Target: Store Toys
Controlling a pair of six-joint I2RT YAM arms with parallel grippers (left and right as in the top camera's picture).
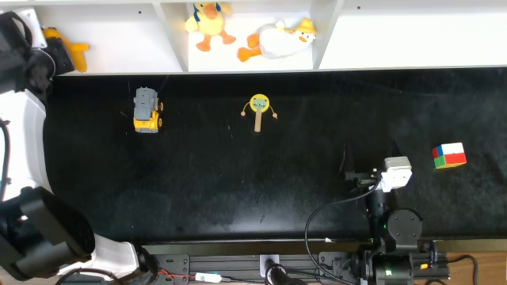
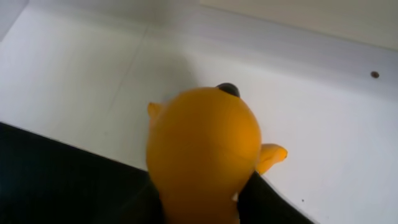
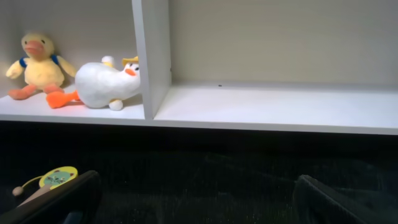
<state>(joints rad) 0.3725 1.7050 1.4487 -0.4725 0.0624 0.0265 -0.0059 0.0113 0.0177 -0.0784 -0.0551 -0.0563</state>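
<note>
From the top view I see my left gripper in the shelf's left compartment, at the far left corner of the worktop, closed around an orange toy. The middle compartment holds a yellow duck plush and a white duck plush lying beside it. On the worktop a toy truck stands near the far edge at the left. A rattle drum lies near the far edge at the middle, and a colour-block cube sits by the right edge. My right gripper hangs over the near right part, between rattle and cube and apart from both.

In the left wrist view the orange toy bulks between my fingers, over the shelf floor just past its front lip.

The right wrist view shows my fingers spread wide with nothing between them. The divider stands between both ducks and the right compartment, and the rattle lies near one finger.
</note>
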